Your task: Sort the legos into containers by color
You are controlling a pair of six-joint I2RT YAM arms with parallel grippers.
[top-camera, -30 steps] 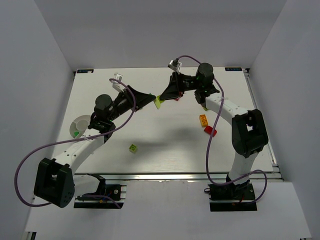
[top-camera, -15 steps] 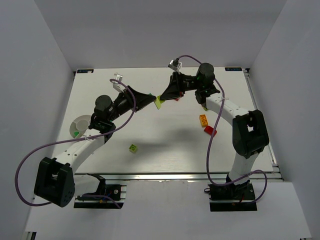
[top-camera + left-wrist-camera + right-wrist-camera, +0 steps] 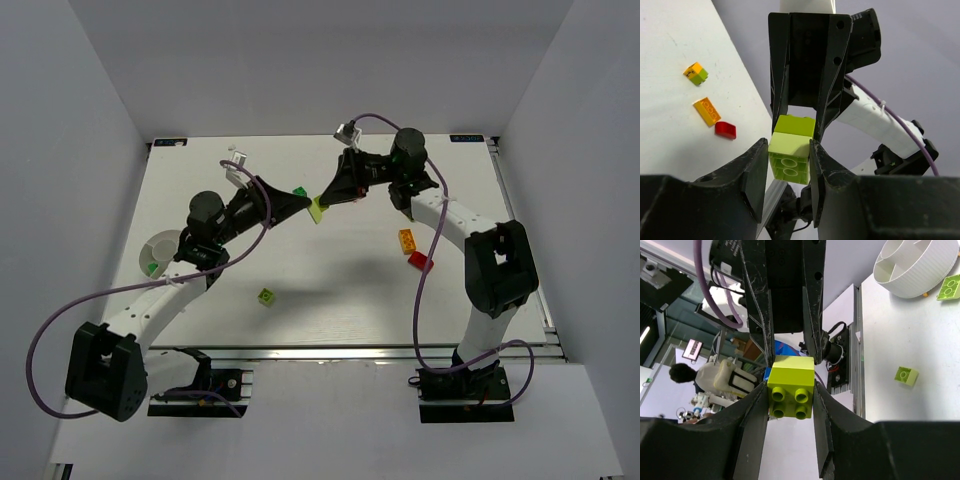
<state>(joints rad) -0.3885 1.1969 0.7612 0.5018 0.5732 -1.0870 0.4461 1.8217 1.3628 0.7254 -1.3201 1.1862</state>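
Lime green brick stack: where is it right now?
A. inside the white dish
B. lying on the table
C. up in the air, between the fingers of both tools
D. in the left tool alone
C: both wrist views show the lime green brick stack held aloft, with the left tool and the right tool each pressing on its sides.

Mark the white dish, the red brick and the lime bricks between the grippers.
white dish (image 3: 918,280), right wrist view, ribbed wall.
red brick (image 3: 725,130), left wrist view, top face.
lime bricks (image 3: 791,394), right wrist view, studded face.
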